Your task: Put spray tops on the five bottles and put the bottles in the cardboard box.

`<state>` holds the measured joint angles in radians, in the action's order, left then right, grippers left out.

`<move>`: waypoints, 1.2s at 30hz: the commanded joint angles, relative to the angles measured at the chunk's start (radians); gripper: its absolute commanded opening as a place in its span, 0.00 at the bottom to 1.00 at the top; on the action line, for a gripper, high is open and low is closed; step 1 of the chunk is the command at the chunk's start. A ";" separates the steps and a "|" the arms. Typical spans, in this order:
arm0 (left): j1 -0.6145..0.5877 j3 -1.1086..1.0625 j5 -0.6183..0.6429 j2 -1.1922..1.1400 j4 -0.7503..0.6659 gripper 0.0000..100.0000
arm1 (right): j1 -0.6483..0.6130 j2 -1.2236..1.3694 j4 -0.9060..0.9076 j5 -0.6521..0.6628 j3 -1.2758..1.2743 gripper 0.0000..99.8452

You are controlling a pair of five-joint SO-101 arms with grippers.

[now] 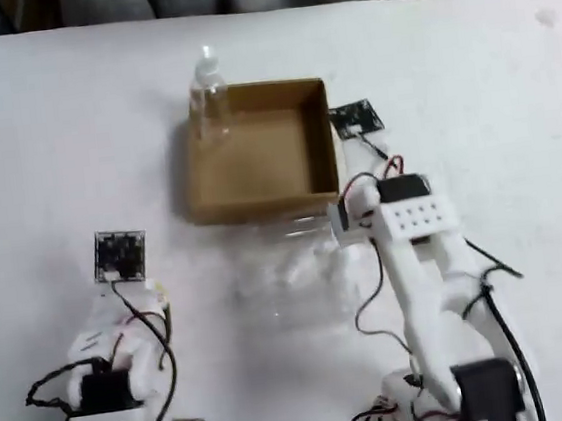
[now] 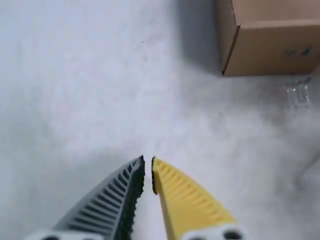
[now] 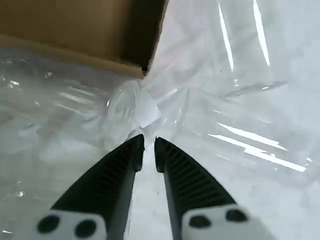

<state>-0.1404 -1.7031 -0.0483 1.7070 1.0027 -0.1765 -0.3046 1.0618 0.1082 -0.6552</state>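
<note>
Cardboard box (image 1: pixel 260 152), open at the top, sits near the middle of a white surface (image 1: pixel 53 144). One upright bottle (image 1: pixel 208 92) of clear plastic, with a pale top on its neck, stands at the box's far left corner; whether it is inside the wall or just outside cannot be told. More clear bottles (image 1: pixel 296 259) lie on their sides on the surface, just on the near side of the box.

The right arm (image 1: pixel 422 256) stretches from the near right edge toward the box's near right corner. In its wrist view, the right hand (image 3: pixel 148 142) hangs over the lying bottles (image 3: pixel 120 105), its black fingers drawn almost together and gripping nothing, with the box corner (image 3: pixel 75 30) just beyond.

The left arm (image 1: pixel 104 390) is folded at the near left, well apart from the box. The left hand (image 2: pixel 147 161), one finger grey and one yellow, is closed with tips nearly touching over bare surface. In that view the box (image 2: pixel 270 37) shows farther off to the right. A small black board (image 1: pixel 355 117) on a wire shows just right of the box's far right corner.
</note>
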 commanded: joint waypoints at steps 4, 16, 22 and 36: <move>-0.010 0.003 -0.015 0.022 0.000 0.02 | -0.122 0.097 -0.076 -0.075 0.063 0.02; -0.012 0.003 -0.012 0.022 -0.003 0.02 | -0.547 0.110 -0.197 -0.276 0.058 0.02; -0.012 0.003 -0.011 0.022 -0.005 0.02 | -0.763 0.108 -0.225 -0.287 0.055 0.02; -0.071 0.063 0.068 0.021 -0.038 0.02 | -0.522 0.010 0.278 0.071 0.229 0.02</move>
<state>-0.1818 -1.7031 -0.0253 1.7070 1.0027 -0.8193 -0.2094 1.1385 0.0499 -0.5294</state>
